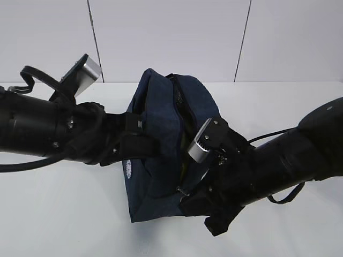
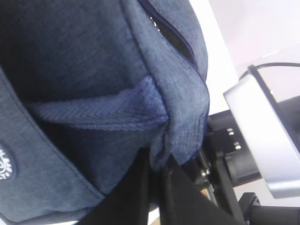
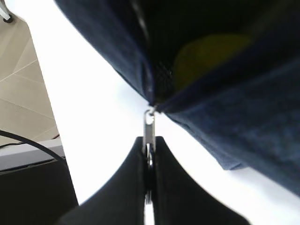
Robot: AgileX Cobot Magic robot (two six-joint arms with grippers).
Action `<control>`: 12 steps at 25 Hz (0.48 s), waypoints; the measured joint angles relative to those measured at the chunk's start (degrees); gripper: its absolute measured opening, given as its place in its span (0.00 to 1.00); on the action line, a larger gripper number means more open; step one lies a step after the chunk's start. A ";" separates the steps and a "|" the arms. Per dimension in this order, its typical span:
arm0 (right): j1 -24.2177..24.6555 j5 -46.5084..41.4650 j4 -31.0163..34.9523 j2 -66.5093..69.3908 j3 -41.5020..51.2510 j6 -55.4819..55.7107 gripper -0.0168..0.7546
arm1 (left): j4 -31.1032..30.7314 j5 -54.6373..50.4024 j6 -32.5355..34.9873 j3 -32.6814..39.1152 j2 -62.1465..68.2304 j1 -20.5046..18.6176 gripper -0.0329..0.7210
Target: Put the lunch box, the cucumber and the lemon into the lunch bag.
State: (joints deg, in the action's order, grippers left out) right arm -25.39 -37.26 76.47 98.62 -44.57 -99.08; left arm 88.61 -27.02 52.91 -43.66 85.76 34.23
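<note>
Clenched on the silver zipper pull [image 3: 149, 136], the right tool [image 3: 149, 161] is seen in its wrist view with both dark fingers [image 3: 123, 183] pressed flat against the metal tab, which runs up to the corner of the lunch bag [image 3: 243, 117]. Through the gap in the bag just above that corner, a yellow rounded shape, the lemon [image 3: 206, 58], is seen inside, blurred and in shadow. The left tool [image 2: 157, 187] is closed on the fabric of the bag at a folded edge near the end of a strap handle [image 2: 98, 112], with the zipper line [image 2: 171, 30] running above it.

In the exterior view, the left tool [image 1: 140, 143] is held against the left side of the navy bag [image 1: 161, 112], and the right tool [image 1: 185, 194] is at the bag's near right corner, low down. The bag stands on the white desk [image 1: 59, 214] between the two arms, with its top seam partly open. The lunch box and the cucumber are not made out in any view; whether they lie inside cannot be told. Beyond the desk, a pale panelled wall [image 1: 171, 37] is seen.
</note>
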 joint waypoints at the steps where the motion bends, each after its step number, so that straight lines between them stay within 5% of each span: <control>1: 0.00 0.00 -0.74 -0.10 0.00 0.64 0.03 | 0.00 0.00 0.00 0.00 0.00 0.00 0.04; 12: 0.00 0.00 -5.07 -3.23 0.00 4.25 0.03 | 0.00 0.44 0.00 0.00 0.00 0.00 0.04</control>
State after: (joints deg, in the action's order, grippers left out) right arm -25.39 -37.26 71.40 95.39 -44.57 -94.82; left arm 88.61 -26.58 52.91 -43.66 85.76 34.23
